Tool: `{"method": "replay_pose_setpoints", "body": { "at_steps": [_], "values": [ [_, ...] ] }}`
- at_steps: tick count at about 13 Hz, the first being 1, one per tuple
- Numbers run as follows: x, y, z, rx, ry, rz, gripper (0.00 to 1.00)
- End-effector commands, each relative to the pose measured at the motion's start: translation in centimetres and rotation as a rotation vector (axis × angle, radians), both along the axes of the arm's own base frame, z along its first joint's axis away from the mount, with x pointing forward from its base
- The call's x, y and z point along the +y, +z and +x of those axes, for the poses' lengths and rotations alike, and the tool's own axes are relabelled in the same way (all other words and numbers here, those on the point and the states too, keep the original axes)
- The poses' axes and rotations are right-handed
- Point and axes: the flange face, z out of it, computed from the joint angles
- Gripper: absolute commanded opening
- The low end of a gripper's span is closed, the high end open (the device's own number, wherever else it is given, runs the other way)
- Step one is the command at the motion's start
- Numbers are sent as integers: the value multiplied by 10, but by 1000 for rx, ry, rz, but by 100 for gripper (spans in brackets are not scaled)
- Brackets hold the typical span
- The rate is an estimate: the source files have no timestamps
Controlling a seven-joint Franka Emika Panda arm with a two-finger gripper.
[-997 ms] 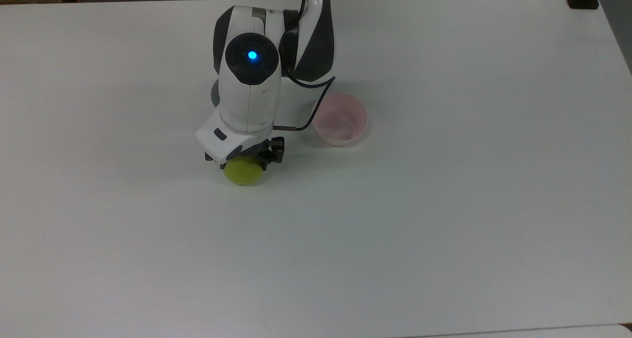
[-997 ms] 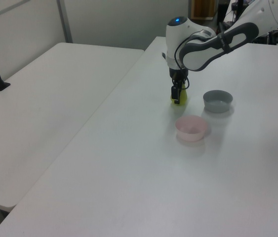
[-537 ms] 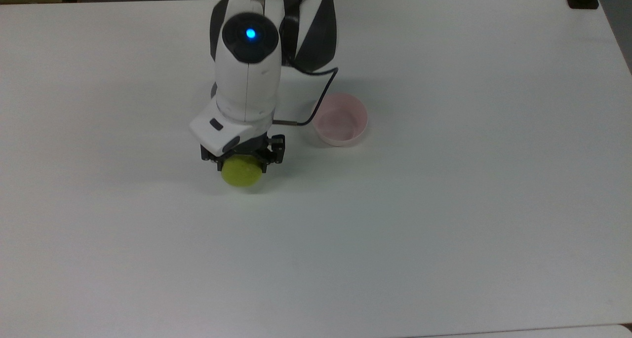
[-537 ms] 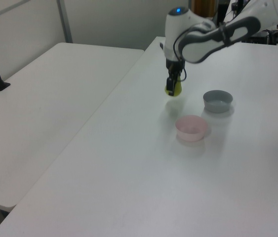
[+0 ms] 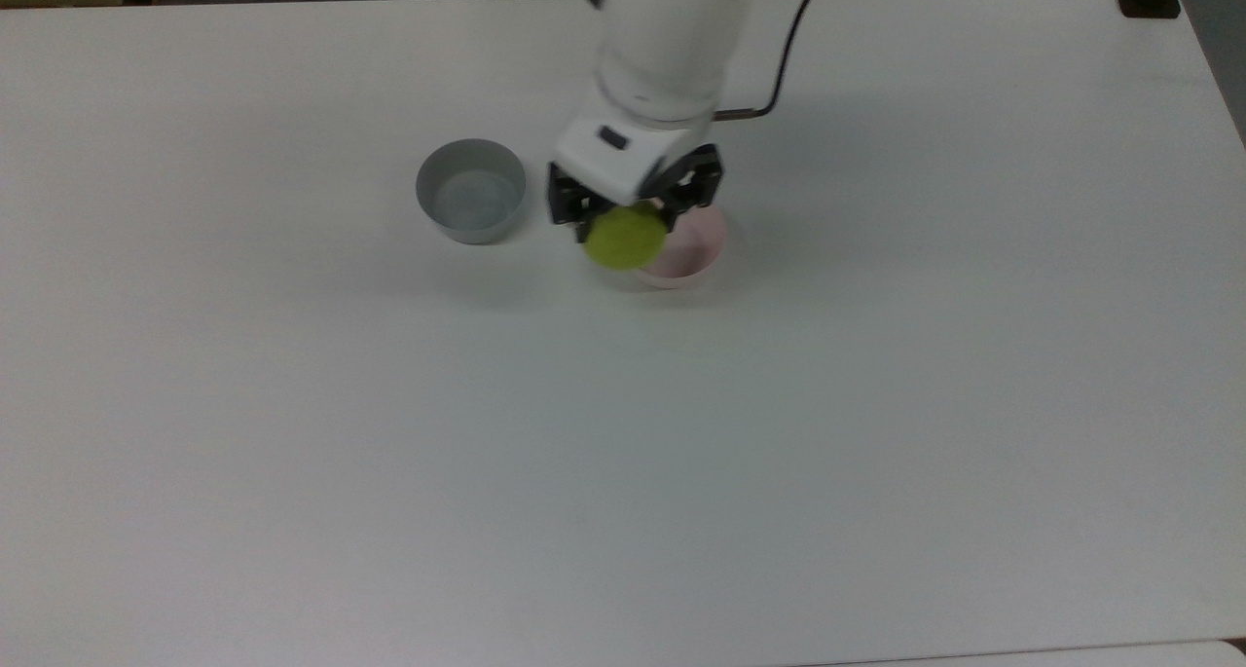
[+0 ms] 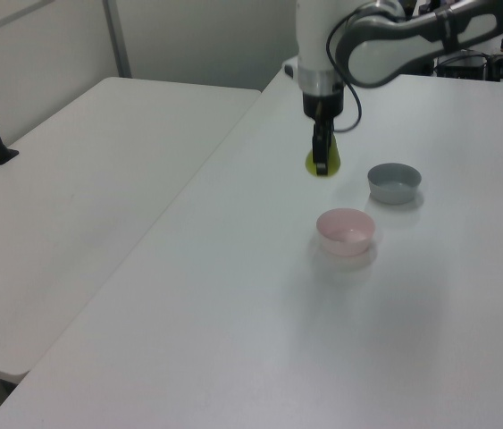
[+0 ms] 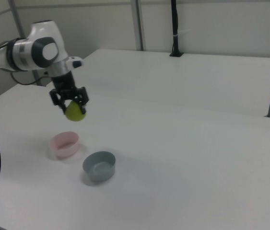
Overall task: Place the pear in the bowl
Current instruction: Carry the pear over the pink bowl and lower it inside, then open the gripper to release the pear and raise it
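Pear (image 7: 75, 111) hangs clamped in your end effector (image 7: 69, 100), lifted clear off the bench (image 5: 876, 404), seemingly above the pink bowl (image 7: 64, 144); the grey bowl (image 7: 99, 166) sits just beside it.

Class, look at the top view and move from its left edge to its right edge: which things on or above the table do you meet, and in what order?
Grey bowl → pear, held in the gripper → pink bowl, its left part hidden under the pear.
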Motion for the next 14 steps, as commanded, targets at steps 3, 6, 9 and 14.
{"method": "replay_pose_setpoints", "body": {
  "at_steps": [3,6,9,14],
  "values": [
    [49,-48,-24,102,63,-33,28],
    [65,-84,-29,148,98,-71,43],
    [68,-92,-31,161,110,-78,68],
    [62,-82,-32,172,112,-84,100]
  ]
}}
